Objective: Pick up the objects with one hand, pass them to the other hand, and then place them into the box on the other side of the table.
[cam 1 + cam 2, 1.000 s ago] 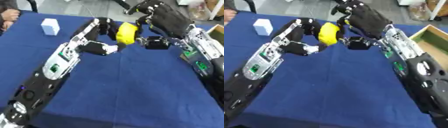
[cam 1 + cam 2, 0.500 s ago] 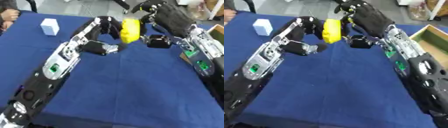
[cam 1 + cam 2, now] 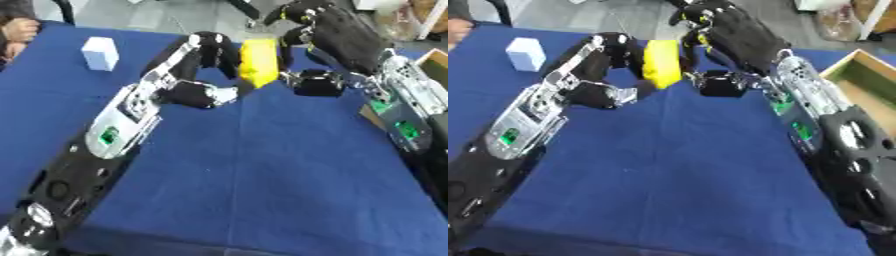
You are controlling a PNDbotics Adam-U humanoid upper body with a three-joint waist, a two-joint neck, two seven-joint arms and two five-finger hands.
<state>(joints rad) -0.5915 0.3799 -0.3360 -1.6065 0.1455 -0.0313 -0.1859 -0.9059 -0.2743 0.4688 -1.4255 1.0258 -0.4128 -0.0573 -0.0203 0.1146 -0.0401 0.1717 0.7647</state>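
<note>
A yellow block [image 3: 258,62] stands upright in the air over the far middle of the blue table [image 3: 289,170]. My left hand [image 3: 213,52] is shut on it from the left, fingers curled behind it and thumb below. My right hand [image 3: 732,35] hangs just to the block's right, open, with fingers arched over its top edge and the thumb [image 3: 715,82] low beside it. I cannot tell whether the right hand touches the block. A wooden box [image 3: 866,75] stands at the table's right edge.
A small white box [image 3: 99,52] stands at the far left of the table. A person's hand [image 3: 17,30] shows at the far left corner. Both forearms stretch across the table's sides, leaving blue cloth between them.
My left hand still holds the yellow block at about the same height, close to the right hand's fingers. The right hand has barely moved.
</note>
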